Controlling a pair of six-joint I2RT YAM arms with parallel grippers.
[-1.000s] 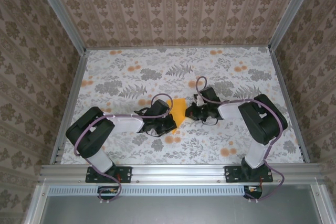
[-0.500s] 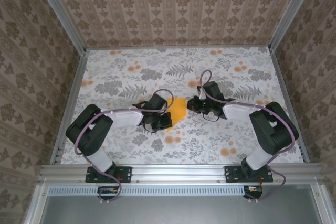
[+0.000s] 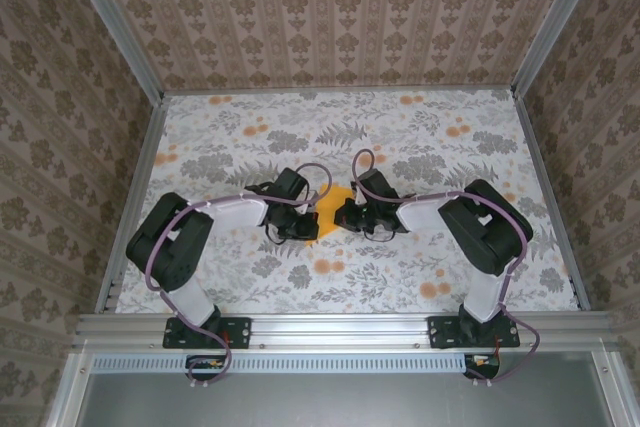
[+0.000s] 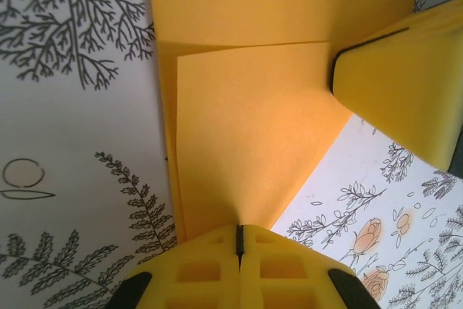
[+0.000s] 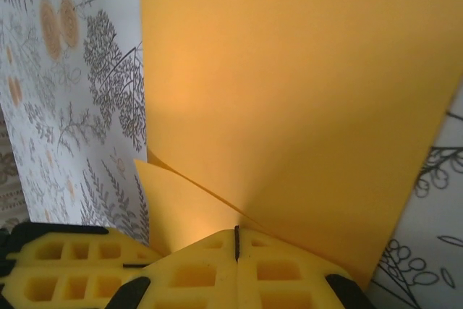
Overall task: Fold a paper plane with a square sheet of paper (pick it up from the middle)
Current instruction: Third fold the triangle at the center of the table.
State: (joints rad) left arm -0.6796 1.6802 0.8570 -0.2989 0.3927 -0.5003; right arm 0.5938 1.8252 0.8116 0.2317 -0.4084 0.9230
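Observation:
The square sheet of paper (image 3: 327, 205) is orange-yellow and partly folded, with overlapping layers and a crease. It sits between my two grippers at the middle of the floral cloth. My left gripper (image 3: 307, 217) is shut, its jaws pinching a corner of the paper (image 4: 246, 142) at the tip (image 4: 238, 231). My right gripper (image 3: 345, 215) is shut on the opposite side, where a fold of the paper (image 5: 289, 92) runs into its jaws (image 5: 236, 233). The two grippers nearly meet. The right gripper's yellow finger (image 4: 394, 85) shows in the left wrist view, and the left gripper's finger (image 5: 65, 269) in the right wrist view.
The floral cloth (image 3: 450, 247) covers the table, with aluminium rails on the left (image 3: 135, 197), the right (image 3: 548, 197) and along the near edge (image 3: 340, 327). Wallpapered walls close in the back and both sides.
Both grippers have moved a little to the left. Less of the paper shows between them than a second ago.

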